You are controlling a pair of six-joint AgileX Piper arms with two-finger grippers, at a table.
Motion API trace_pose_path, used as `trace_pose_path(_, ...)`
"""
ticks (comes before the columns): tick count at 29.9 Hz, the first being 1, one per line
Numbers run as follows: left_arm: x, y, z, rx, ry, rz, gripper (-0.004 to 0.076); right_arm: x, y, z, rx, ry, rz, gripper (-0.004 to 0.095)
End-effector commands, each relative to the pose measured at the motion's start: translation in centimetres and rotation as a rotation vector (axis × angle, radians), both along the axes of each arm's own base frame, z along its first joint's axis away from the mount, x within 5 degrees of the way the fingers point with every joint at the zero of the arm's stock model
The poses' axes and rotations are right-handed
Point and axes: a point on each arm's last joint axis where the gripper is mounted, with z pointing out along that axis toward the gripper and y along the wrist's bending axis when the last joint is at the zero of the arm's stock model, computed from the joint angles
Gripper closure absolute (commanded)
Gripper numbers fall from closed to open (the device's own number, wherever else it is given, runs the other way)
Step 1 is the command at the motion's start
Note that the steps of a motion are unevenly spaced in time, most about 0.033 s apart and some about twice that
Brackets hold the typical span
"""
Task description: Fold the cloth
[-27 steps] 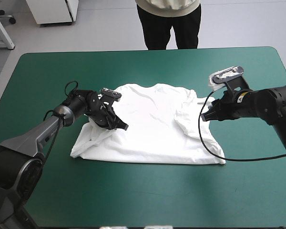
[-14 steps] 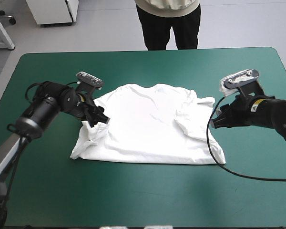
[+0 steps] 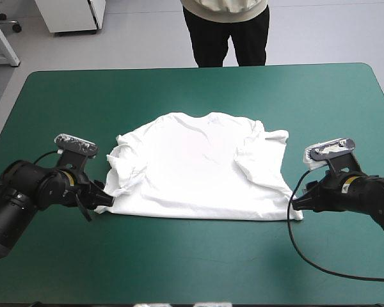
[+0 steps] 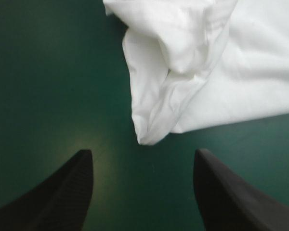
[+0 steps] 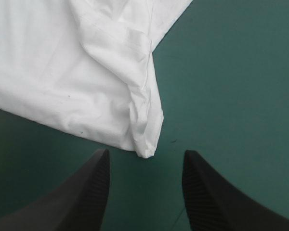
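Left tool [image 4: 143,153] and right tool [image 5: 146,152] — both spread — at near corners of T-shirt [image 3: 198,173].

Teal-green table cover [image 3: 198,89] (far corners rounded), flat and smooth

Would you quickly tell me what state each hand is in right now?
Left hand: open, holding nothing; the T-shirt's corner lies just ahead.
Right hand: open, holding nothing; the other near corner lies just ahead.
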Motion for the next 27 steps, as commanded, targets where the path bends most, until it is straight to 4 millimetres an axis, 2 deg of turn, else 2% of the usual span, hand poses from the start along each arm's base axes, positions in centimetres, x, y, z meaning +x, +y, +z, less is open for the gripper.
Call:
trace_pose_path(1, -0.1, 0.0, -1.3, -0.029, -0.029, 0.03, 0.0286, 0.1, 0.0, 0.3, 0.029, -0.062, -0.01, 0.0466)
trace_pose_path(7, 0.5, -0.3, -4.4, -0.068, -0.008, 0.091, 0.0286, 0.1, 0.1, 0.5, 0.055, -0.081, -0.01, 0.0466)
trace_pose_path(11, 1.4, -0.1, -5.3, -0.06, 0.025, 0.121, 0.0286, 0.0, 0.3, 0.5, 0.068, -0.077, 0.0, 0.0464)
trace_pose_path(15, 2.9, 1.8, -6.4, -0.073, 0.054, 0.219, 0.0286, 0.0, 0.4, 0.5, 0.076, -0.077, 0.009, 0.0464)
trace_pose_path(18, 3.9, 2.5, -7.1, -0.147, 0.089, 0.205, 0.0286, 0.1, 0.4, 0.5, 0.078, -0.082, 0.013, 0.0464)
trace_pose_path(22, 4.6, 2.3, -8.1, -0.191, 0.129, 0.182, 0.0286, 0.1, 0.4, 0.6, 0.08, -0.085, 0.012, 0.0464)
trace_pose_path(27, 6.1, 2.2, -9.2, -0.201, 0.095, 0.189, 0.0286, 0.1, 0.5, 0.6, 0.09, -0.086, 0.013, 0.0464)
